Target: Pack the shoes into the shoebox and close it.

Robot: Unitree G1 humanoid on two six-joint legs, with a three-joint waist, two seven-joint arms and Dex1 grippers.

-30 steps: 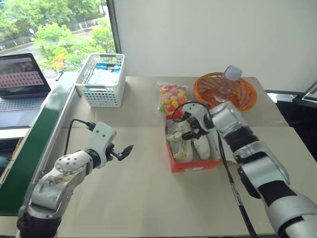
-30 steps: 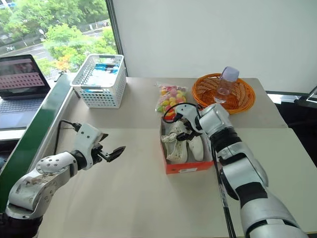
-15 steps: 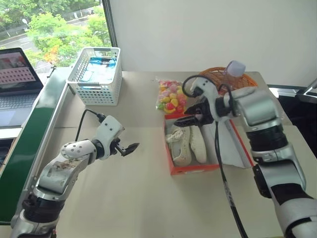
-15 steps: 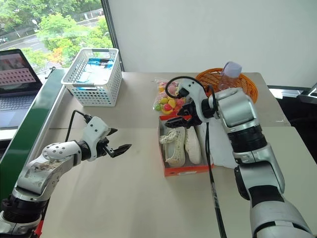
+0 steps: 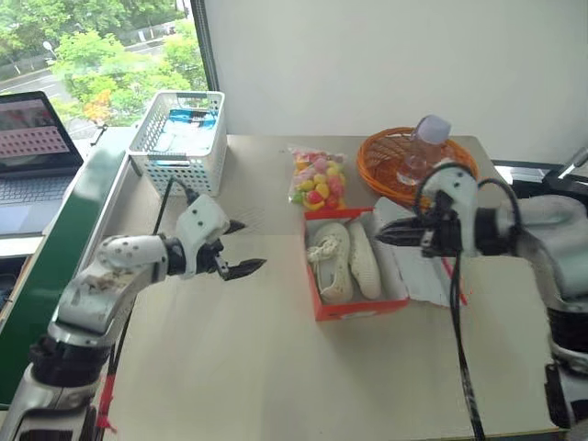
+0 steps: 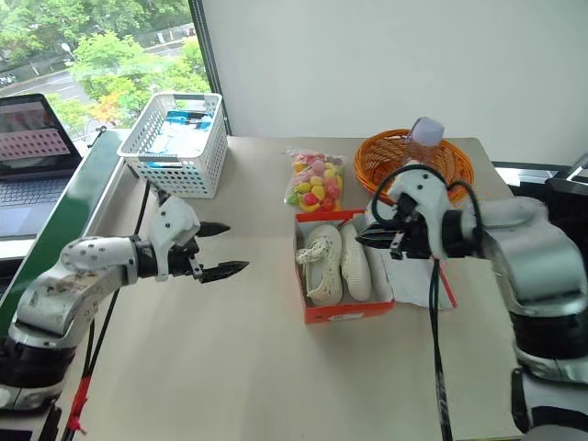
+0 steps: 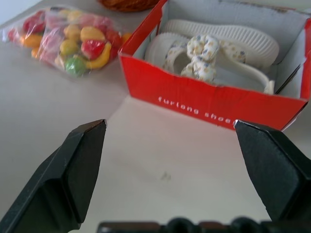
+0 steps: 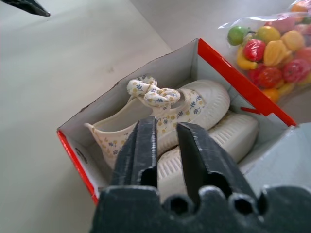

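The red-orange shoebox [image 5: 360, 308] stands open at the table's middle. Both cream-white shoes [image 5: 335, 262] lie side by side inside it; one carries a flowered bow [image 8: 153, 92]. Its lid [image 5: 424, 283] lies flat on the table to the right, white side up. My right gripper [image 5: 382, 236] hovers over the box's right edge, shut with nothing in it and pointing left. My left gripper [image 5: 251, 244] hangs above bare table left of the box, open and empty, facing the box's red side [image 7: 209, 104].
A bag of toy fruit [image 5: 317, 179] lies just behind the box. Behind it to the right is an orange wicker tray [image 5: 381, 165] holding a plastic bottle [image 5: 425, 142]. At the back left stand a white lattice basket [image 5: 179, 138] and a laptop [image 5: 32, 147].
My right gripper has pulled up and back out of the box toward the right and shut its fingers. The left gripper rose a little and turned toward the box, still open.
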